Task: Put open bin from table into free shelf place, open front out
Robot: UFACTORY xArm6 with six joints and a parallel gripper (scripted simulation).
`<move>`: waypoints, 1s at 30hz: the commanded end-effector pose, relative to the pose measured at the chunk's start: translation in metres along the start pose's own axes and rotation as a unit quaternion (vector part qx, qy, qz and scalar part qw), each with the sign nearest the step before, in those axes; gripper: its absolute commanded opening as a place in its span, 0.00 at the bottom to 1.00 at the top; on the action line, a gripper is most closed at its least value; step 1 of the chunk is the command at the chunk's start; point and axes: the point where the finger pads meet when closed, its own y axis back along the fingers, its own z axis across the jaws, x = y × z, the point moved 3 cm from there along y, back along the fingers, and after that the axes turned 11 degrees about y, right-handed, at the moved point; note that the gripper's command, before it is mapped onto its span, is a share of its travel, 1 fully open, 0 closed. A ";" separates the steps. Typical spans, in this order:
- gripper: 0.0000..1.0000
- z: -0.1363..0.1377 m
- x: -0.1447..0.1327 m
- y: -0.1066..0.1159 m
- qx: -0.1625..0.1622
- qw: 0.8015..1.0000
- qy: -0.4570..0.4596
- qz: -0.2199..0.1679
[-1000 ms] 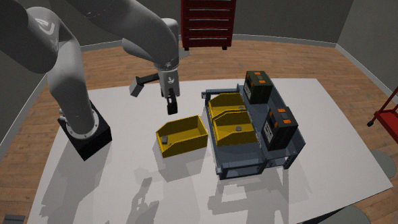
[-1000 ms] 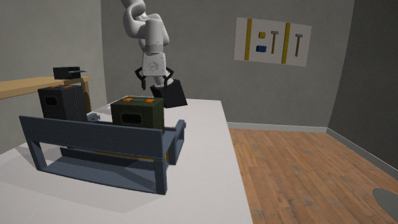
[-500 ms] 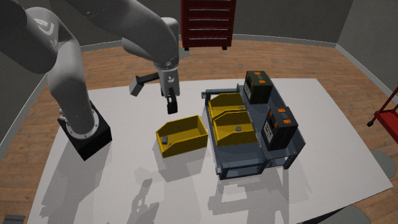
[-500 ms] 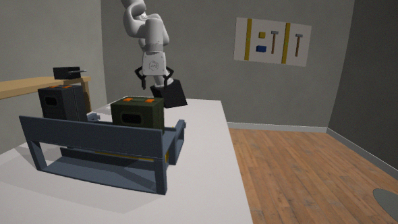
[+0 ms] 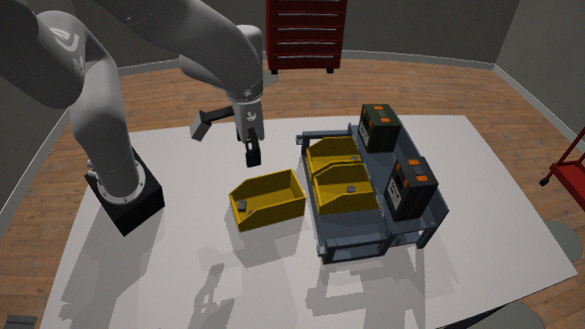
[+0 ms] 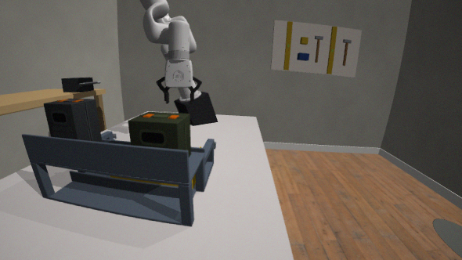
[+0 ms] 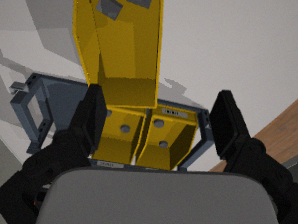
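End effector wide apart, nothing gripped, above the worktop. Loose open bin upright on worktop in front of the shelf, parts inside; two other bins sit side by side on shelf.

A flat, pale grey-white table directly carries a yellow open-fronted bin and, just beside it, a blue-grey metal shelf.
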 end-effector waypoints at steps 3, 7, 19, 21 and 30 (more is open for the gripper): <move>1.00 0.000 -0.001 0.001 0.000 1.000 0.000 -0.001; 0.28 0.000 -0.001 0.001 0.000 1.000 0.000 -0.001; 0.28 0.000 -0.001 0.001 0.000 1.000 0.000 -0.001; 0.28 0.000 -0.001 0.001 0.000 1.000 0.000 -0.001; 0.28 0.000 -0.001 0.001 0.000 1.000 0.000 -0.001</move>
